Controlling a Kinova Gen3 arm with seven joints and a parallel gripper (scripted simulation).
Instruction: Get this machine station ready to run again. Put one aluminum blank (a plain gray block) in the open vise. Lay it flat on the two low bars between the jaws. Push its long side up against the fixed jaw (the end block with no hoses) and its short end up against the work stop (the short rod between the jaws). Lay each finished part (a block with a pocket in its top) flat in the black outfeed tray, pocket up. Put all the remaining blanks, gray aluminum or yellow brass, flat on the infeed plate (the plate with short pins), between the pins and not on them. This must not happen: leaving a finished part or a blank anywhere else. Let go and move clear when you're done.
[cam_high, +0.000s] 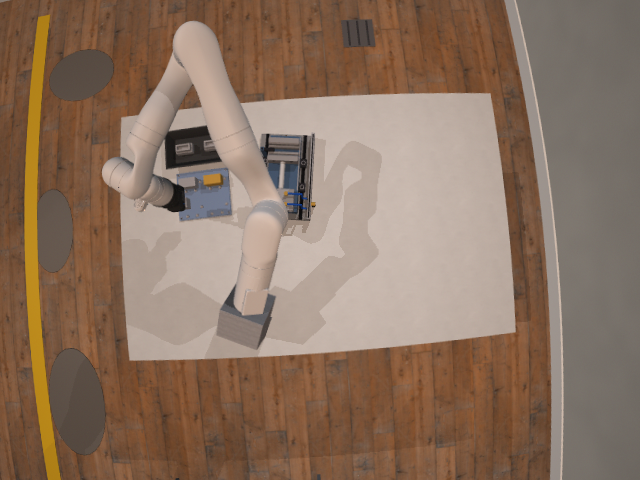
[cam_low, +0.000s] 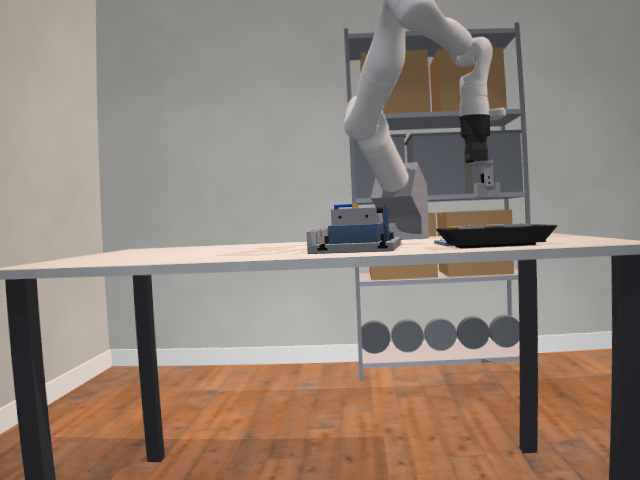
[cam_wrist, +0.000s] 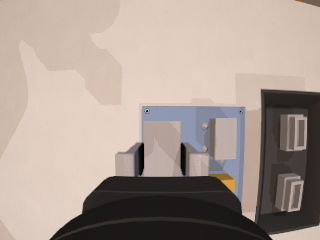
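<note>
My gripper (cam_wrist: 162, 154) is shut on a plain gray aluminum blank (cam_wrist: 162, 148) and holds it well above the blue infeed plate (cam_wrist: 195, 135), as the side view shows (cam_low: 484, 186). A second gray blank (cam_wrist: 224, 138) and a yellow brass blank (cam_wrist: 224, 183) lie flat on the plate. The black outfeed tray (cam_wrist: 290, 160) holds two finished parts (cam_wrist: 294, 132) (cam_wrist: 291, 191), pockets up. The vise (cam_high: 287, 175) stands to the right of the plate with its jaws open; my arm hides part of it.
The arm's base block (cam_high: 245, 320) stands near the table's front edge. A shelf rack with boxes (cam_low: 439, 155) stands behind the table. The tray (cam_low: 496, 234) and the vise (cam_low: 354, 229) are close together on the table.
</note>
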